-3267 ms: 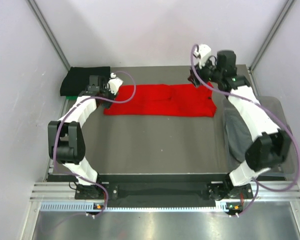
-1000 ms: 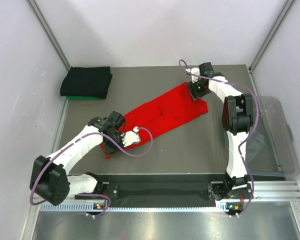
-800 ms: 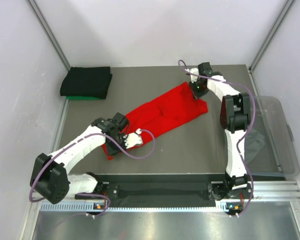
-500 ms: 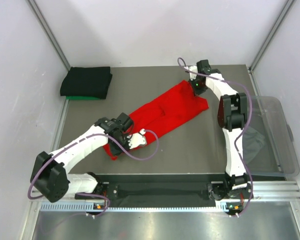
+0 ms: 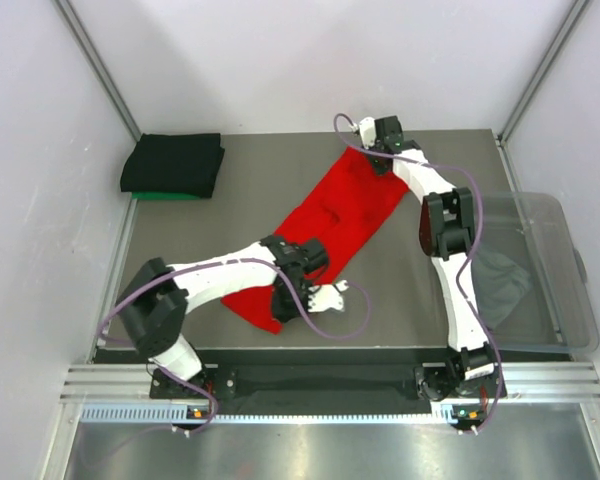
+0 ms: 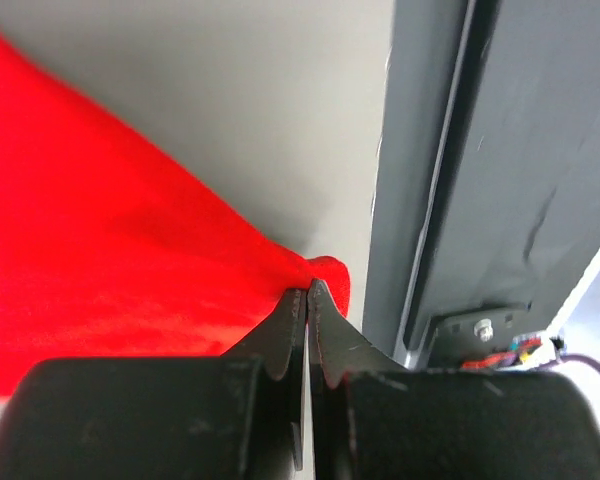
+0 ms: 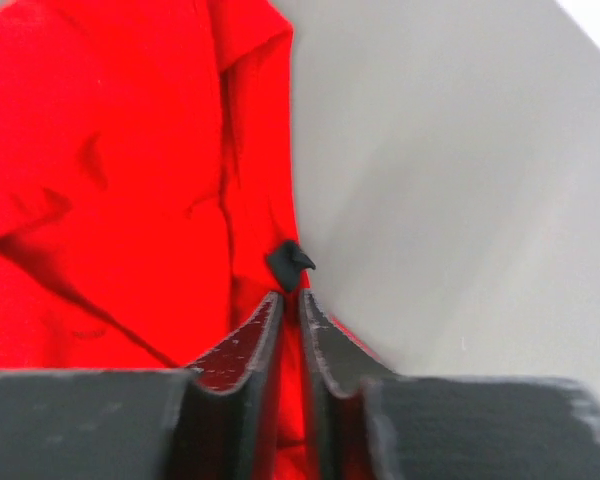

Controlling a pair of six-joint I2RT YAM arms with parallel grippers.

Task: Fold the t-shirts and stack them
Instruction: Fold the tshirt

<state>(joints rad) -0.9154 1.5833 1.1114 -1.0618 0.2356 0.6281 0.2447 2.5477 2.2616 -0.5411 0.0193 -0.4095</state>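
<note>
The red t-shirt [image 5: 348,208] lies folded into a long strip, slanting from the far middle of the table down to the near edge. My left gripper [image 5: 302,268] is shut on its near end, which shows in the left wrist view [image 6: 100,260] pinched between the jaws beside the table's front edge. My right gripper [image 5: 378,152] is shut on its far end, seen in the right wrist view [image 7: 130,150] with a small black tag [image 7: 288,263] at the fingertips. A folded black t-shirt [image 5: 174,162] sits on a green one [image 5: 166,196] at the far left. A grey t-shirt [image 5: 500,280] lies in the bin.
A clear plastic bin [image 5: 565,262] stands at the right edge of the table. The dark front rail [image 6: 500,180] of the table runs close beside my left gripper. Purple cables loop from both arms over the table.
The red t-shirt has swung round: my left gripper has pulled its end right and toward the near edge, my right gripper has come down and shut on its far end.
</note>
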